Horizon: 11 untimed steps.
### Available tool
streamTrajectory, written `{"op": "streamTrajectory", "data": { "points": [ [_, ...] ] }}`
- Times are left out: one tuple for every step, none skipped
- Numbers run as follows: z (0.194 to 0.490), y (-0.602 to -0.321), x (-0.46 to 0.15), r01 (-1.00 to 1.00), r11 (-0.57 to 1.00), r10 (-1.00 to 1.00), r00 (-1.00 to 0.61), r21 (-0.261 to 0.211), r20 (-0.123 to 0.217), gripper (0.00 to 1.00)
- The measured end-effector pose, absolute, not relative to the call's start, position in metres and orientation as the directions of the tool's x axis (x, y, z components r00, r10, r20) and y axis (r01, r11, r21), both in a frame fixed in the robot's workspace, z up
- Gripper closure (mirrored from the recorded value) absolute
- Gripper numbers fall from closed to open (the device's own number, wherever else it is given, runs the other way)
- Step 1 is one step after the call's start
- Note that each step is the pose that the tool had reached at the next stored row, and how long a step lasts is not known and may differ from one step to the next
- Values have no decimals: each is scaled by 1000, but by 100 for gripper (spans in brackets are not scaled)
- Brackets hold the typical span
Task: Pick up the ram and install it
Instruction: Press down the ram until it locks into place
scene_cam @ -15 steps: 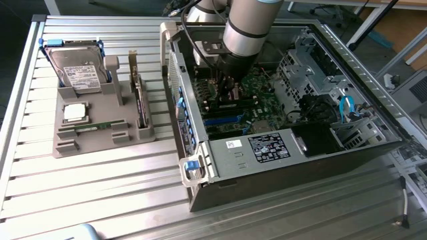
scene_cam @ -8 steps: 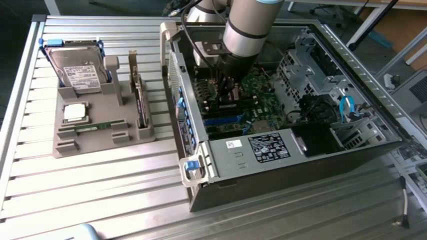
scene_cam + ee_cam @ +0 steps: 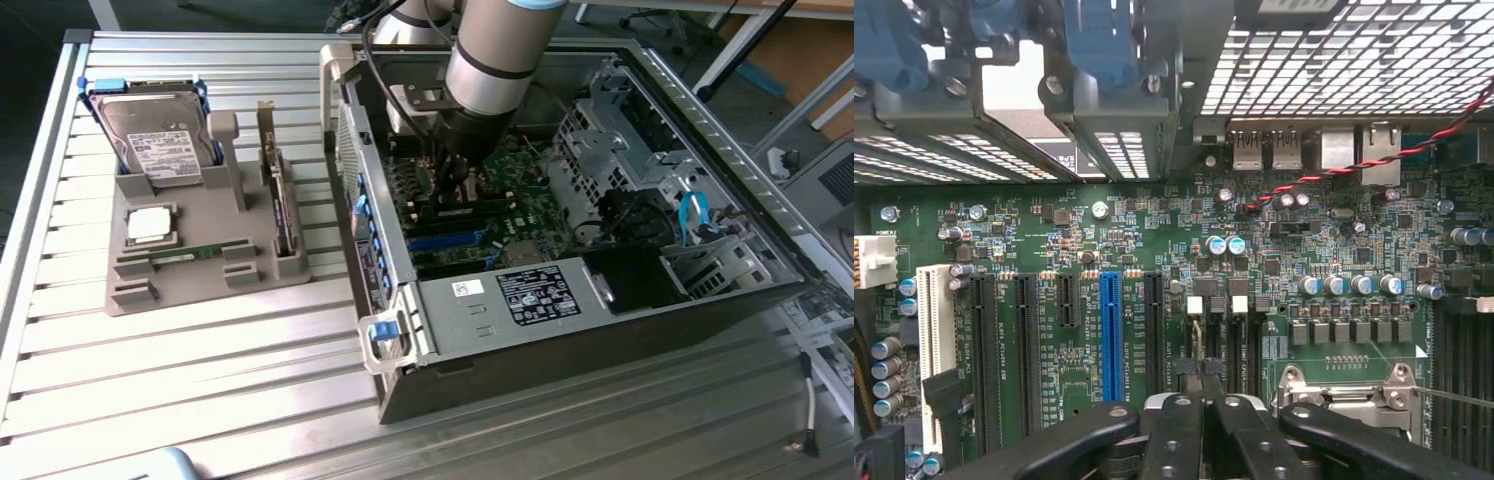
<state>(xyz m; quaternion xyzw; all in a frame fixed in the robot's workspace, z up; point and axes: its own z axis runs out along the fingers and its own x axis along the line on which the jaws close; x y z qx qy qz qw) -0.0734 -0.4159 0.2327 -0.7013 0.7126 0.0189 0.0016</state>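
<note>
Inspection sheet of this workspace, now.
Surface: slatted metal table.
Job's things: ram stands on edge in the grey holder; open PC case stands beside it, motherboard exposed.
Clutter: hard drive, processor and expansion card in the holder.
Grippers: gripper shut, inside the case, low over the memory slots; cannot tell whether it holds anything.
Cables: blue cable in the case; red-black wire above the motherboard.
Surroundings: furniture legs beyond the table.
</note>
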Motion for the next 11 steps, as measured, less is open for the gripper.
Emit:
{"op": "streamTrajectory", "data": {
  "points": [
    [233,-416,-73,-1000,16,-999,-16,25,-29,89],
    [233,-416,-73,-1000,16,-999,-16,25,-29,89],
    [233,-416,-73,-1000,16,-999,-16,25,-29,89],
    [233,-416,-73,-1000,16,-999,-16,25,-29,89],
    [232,-416,-73,-1000,16,-999,-16,25,-29,89],
    [232,-416,-73,-1000,16,-999,-16,25,-29,89],
    [232,-416,-73,-1000,16,-999,-16,25,-29,89],
    [231,-416,-73,-1000,16,-999,-16,25,-29,89],
    [231,-416,-73,-1000,16,-999,-16,25,-29,89],
    [231,-416,-73,-1000,16,-999,-16,25,-29,89],
    [231,-416,-73,-1000,16,-999,-16,25,-29,89]
  ]
}}
